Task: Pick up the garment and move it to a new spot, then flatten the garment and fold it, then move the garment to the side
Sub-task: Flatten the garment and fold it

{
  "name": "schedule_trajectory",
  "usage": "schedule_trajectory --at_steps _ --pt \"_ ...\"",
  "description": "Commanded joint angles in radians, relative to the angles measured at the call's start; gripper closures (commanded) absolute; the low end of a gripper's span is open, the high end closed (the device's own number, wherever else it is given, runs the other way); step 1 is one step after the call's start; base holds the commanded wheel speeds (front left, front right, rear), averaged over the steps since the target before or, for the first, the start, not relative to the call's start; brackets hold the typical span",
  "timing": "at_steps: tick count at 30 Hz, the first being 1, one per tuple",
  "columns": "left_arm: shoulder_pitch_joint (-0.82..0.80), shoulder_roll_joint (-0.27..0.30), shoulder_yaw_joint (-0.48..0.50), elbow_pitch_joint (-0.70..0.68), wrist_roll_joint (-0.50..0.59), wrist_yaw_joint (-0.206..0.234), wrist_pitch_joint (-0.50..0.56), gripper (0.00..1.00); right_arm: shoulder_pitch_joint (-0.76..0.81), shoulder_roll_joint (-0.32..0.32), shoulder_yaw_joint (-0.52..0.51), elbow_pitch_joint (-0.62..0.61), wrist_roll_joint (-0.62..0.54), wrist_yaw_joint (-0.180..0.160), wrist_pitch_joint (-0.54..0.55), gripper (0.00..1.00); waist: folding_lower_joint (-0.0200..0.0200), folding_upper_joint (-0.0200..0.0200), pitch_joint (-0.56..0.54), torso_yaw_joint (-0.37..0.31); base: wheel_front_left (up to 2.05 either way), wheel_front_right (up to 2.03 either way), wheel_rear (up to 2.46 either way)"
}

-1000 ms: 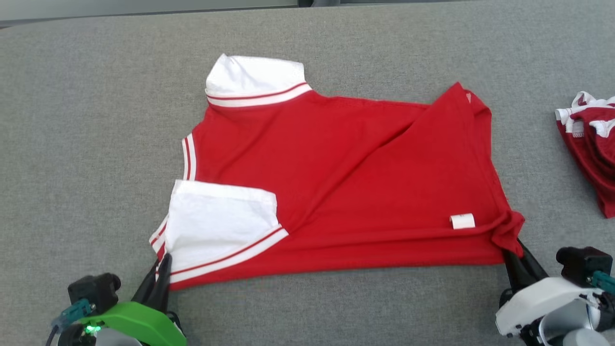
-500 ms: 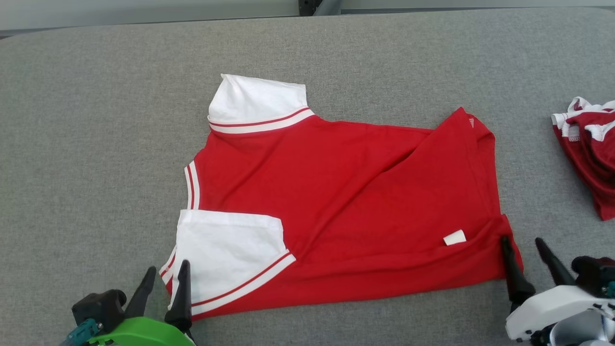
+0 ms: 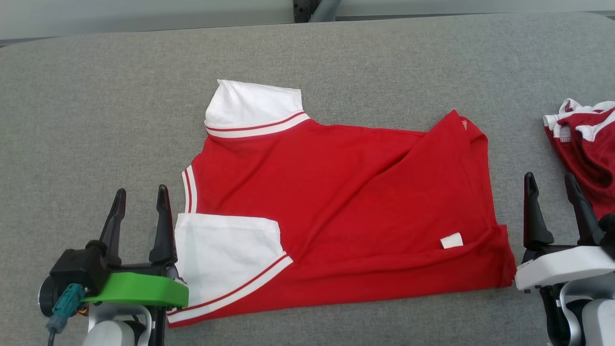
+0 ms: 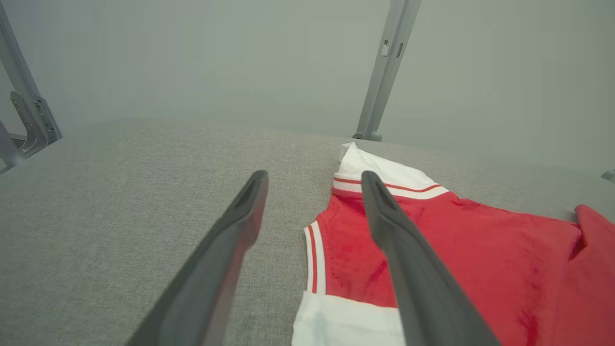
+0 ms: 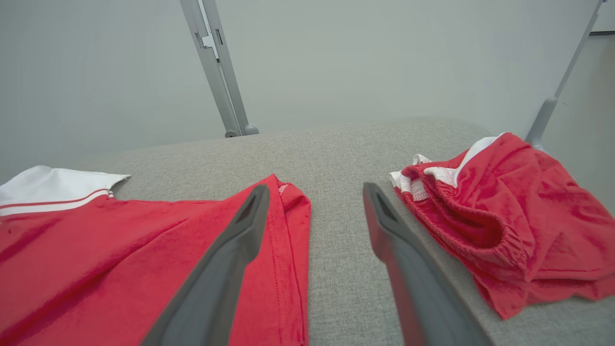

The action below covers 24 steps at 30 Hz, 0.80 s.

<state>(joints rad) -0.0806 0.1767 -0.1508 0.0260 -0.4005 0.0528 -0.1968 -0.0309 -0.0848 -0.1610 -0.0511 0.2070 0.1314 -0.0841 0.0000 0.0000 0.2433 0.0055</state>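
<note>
The garment [image 3: 336, 202] is a red shirt with white sleeves and striped trim, lying fairly flat on the grey table [image 3: 86, 120], neck side to the left, with a diagonal crease across its body. It also appears as a red and white cloth [image 4: 456, 250] in the left wrist view and as red cloth [image 5: 120, 250] in the right wrist view. My left gripper [image 3: 140, 195] stands open just left of the near white sleeve, holding nothing. My right gripper [image 3: 551, 180] stands open just right of the shirt's hem corner, also holding nothing.
A second red garment with white trim [image 3: 584, 144] lies bunched at the table's right edge, close to my right gripper, and is also seen as crumpled red cloth [image 5: 504, 216]. Grey frame posts [image 4: 384, 72] [image 5: 216, 67] stand behind the table. Bare grey cloth stretches to the left.
Both grippers have opened and let go of the shirt's near corners, then drawn back from it. The shirt now rests on the table. The camera has tilted slightly.
</note>
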Motion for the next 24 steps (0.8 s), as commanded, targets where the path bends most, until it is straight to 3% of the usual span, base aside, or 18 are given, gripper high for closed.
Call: schedule_trajectory --at_steps 1,12,18,24 --pt "-0.016 0.01 0.005 0.009 0.005 0.004 -0.007 0.0 -0.01 0.002 0.004 0.0 -0.011 -0.002 -0.001 0.0 0.0 0.0 -0.002 -0.002 0.0 0.0 0.0" --pt "-0.094 0.024 -0.028 0.017 0.017 -0.022 0.007 0.0 -0.019 0.01 0.022 0.015 0.006 -0.002 -0.005 0.0 0.0 0.0 0.015 -0.008 0.0 0.0 0.0" --pt "-0.321 0.042 -0.091 0.042 0.037 -0.097 0.081 0.0 -0.058 0.011 0.036 -0.002 0.006 -0.002 -0.002 0.0 0.0 0.0 0.073 -0.025 0.0 0.0 0.0" --pt "-0.563 0.051 -0.145 0.21 0.023 -0.153 0.187 0.0 -0.112 0.011 0.073 0.009 0.012 -0.002 -0.01 0.0 0.0 0.0 0.146 -0.07 0.0 0.0 0.0"
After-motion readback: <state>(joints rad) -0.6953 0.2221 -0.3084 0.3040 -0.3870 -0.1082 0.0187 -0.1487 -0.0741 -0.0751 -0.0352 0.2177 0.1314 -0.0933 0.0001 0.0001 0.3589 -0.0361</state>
